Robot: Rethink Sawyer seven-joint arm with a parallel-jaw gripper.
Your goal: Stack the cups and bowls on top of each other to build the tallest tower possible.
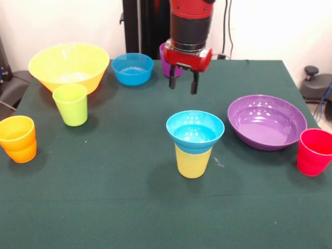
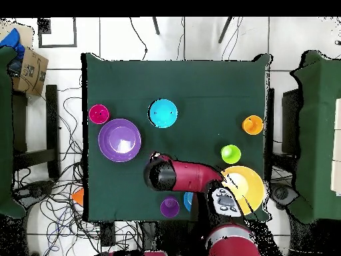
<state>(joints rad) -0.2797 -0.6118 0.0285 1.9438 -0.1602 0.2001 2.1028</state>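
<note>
The tower stands mid-table: a small blue bowl [image 1: 195,128] seated in the mouth of a yellow cup [image 1: 193,162]; from above only the bowl [image 2: 163,113] shows. My gripper [image 1: 183,84] hangs open and empty above the table, behind the tower and apart from it. In the overhead view the wrist [image 2: 158,174] hides the fingers. A purple cup [image 1: 166,58] [image 2: 170,207] stands just behind the gripper. A second blue bowl [image 1: 132,68] and a large yellow bowl [image 1: 69,66] [image 2: 248,187] stand at the far side. A wide purple bowl [image 1: 266,122] [image 2: 119,140] lies right of the tower.
A lime green cup [image 1: 71,104] [image 2: 230,154] stands in front of the yellow bowl. An orange cup [image 1: 18,138] [image 2: 252,125] is near the table's left edge in the front view, and a red cup [image 1: 314,151] [image 2: 98,113] near the right edge.
</note>
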